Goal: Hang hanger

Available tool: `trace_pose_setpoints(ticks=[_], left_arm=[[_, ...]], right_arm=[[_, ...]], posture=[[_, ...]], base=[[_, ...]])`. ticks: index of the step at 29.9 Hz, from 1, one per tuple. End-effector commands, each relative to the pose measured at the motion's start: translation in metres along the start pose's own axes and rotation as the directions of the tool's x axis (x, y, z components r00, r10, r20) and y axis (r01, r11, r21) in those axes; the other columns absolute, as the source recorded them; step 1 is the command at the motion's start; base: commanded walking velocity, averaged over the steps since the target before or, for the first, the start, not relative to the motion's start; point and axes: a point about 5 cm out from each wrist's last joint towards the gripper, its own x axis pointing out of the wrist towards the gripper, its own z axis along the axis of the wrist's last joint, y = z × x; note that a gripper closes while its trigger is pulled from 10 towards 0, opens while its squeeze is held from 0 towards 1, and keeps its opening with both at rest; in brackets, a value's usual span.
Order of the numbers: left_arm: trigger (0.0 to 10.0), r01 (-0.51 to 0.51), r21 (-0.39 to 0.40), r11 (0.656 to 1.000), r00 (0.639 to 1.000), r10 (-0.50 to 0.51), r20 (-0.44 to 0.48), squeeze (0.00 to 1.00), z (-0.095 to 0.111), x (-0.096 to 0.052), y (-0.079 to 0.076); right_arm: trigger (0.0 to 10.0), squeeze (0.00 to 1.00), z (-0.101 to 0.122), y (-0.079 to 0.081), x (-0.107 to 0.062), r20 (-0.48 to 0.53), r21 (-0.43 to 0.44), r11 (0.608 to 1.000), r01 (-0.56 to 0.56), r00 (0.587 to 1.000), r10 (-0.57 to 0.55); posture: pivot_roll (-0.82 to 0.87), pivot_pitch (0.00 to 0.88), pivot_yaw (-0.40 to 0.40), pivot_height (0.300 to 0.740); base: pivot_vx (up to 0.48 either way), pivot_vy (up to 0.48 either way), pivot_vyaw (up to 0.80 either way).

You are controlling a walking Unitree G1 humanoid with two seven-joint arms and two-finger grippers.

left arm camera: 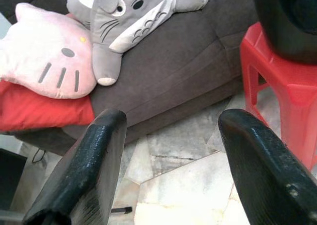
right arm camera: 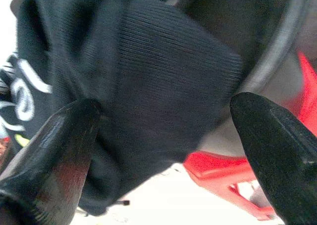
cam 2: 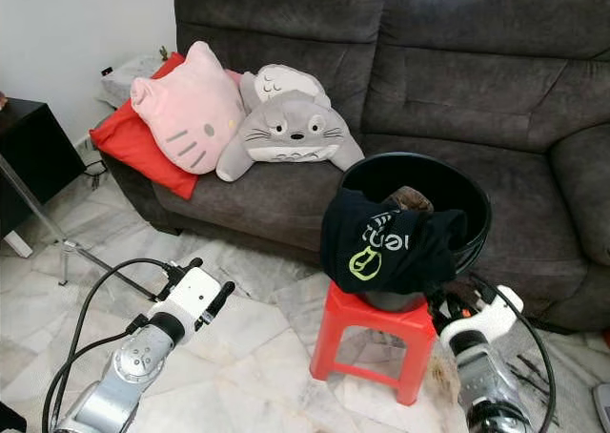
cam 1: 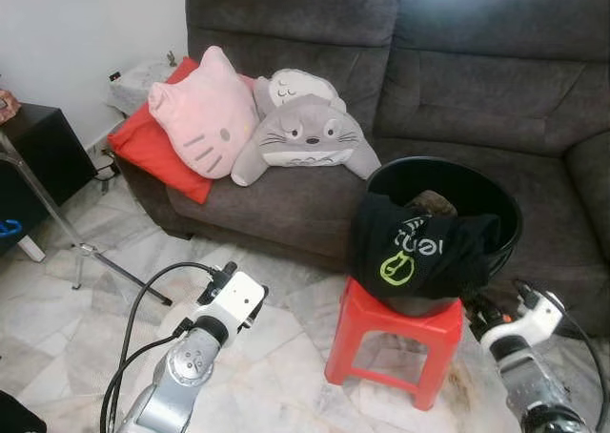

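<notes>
A black T-shirt with a green and white print hangs over the front rim of a black bucket, which stands on a red plastic stool. Something brown lies inside the bucket. My right arm is low at the stool's right side. Its gripper is open, with the shirt's black cloth close in front of the fingers and nothing held. My left arm is over the floor left of the stool. The left gripper is open and empty, facing the sofa's base.
A dark grey sofa fills the back, holding a pink cat cushion, a grey plush and a red cushion. A metal stand's leg and a black cabinet are at the left. Marble floor lies between my arms.
</notes>
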Motion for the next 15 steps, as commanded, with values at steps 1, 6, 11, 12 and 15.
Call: trace_pose_setpoints(ticks=[1,6,11,12,15], left_arm=[[10.0,-0.010,0.027,1.000,1.000,0.009,0.011,0.00,0.003,0.001,0.004],[10.0,-0.010,0.030,0.999,1.000,0.010,0.011,0.00,0.003,0.001,0.005],[10.0,-0.010,0.030,0.999,1.000,0.010,0.011,0.00,0.003,0.001,0.005],[10.0,-0.012,0.034,0.999,1.000,0.011,0.010,0.00,0.003,0.001,0.005],[10.0,-0.012,0.041,0.999,1.000,0.012,0.009,0.00,0.003,0.000,0.005]], right_arm=[[10.0,0.00,0.001,0.006,0.005,0.007,0.011,1.000,-0.011,1.000,0.011],[10.0,0.00,0.002,0.008,0.007,0.009,0.010,1.000,-0.014,1.000,0.014],[10.0,0.00,0.002,0.008,0.007,0.009,0.010,1.000,-0.014,1.000,0.014],[10.0,0.00,0.003,0.012,0.010,0.014,0.006,0.999,-0.033,0.999,0.033],[10.0,0.00,0.004,0.020,0.014,0.023,-0.001,0.996,-0.088,0.996,0.088]], posture=[[-0.02,0.000,0.048,0.740],[-0.02,0.000,0.048,0.740],[-0.02,0.000,0.048,0.740],[-0.02,0.000,0.046,0.740],[-0.02,0.000,0.043,0.740]], base=[[0.000,0.000,0.00],[0.000,0.000,0.00],[0.000,0.000,0.00],[0.000,0.000,0.00],[0.000,0.000,0.00]])
